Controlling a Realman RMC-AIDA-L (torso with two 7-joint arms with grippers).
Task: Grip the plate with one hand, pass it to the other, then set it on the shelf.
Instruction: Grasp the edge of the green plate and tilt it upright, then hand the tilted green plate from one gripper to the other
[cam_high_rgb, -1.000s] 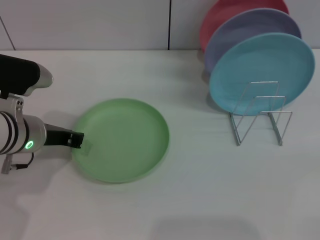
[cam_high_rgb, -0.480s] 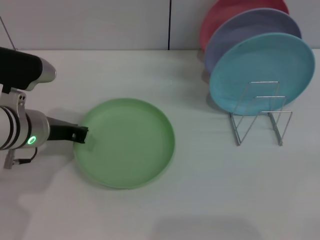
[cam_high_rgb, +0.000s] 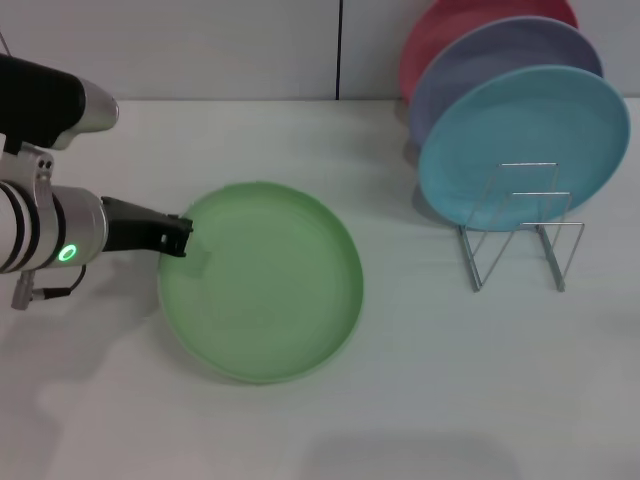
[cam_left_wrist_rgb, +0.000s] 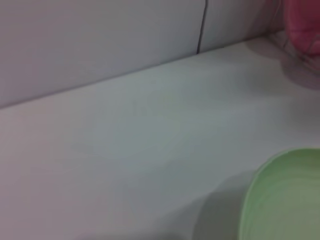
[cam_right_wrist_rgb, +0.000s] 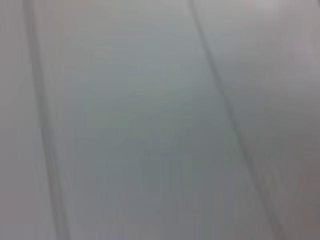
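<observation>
The light green plate (cam_high_rgb: 265, 285) is left of centre on the white table in the head view. My left gripper (cam_high_rgb: 183, 240), black fingers on a silver wrist with a green ring light, is shut on the plate's left rim and holds that edge slightly raised. The plate's rim also shows in the left wrist view (cam_left_wrist_rgb: 285, 200). The silver wire shelf (cam_high_rgb: 520, 235) stands at the right, apart from the plate. My right gripper is out of view, and the right wrist view shows only a blurred grey surface.
A light blue plate (cam_high_rgb: 525, 145) leans upright on the shelf, with a lavender plate (cam_high_rgb: 480, 60) and a pink-red plate (cam_high_rgb: 440, 30) behind it. The wall runs along the table's far edge. Bare table (cam_high_rgb: 420, 400) lies between plate and shelf.
My left gripper has moved right and slightly up, carrying the green plate with it. The plate now sits closer to the shelf, with its left edge raised.
</observation>
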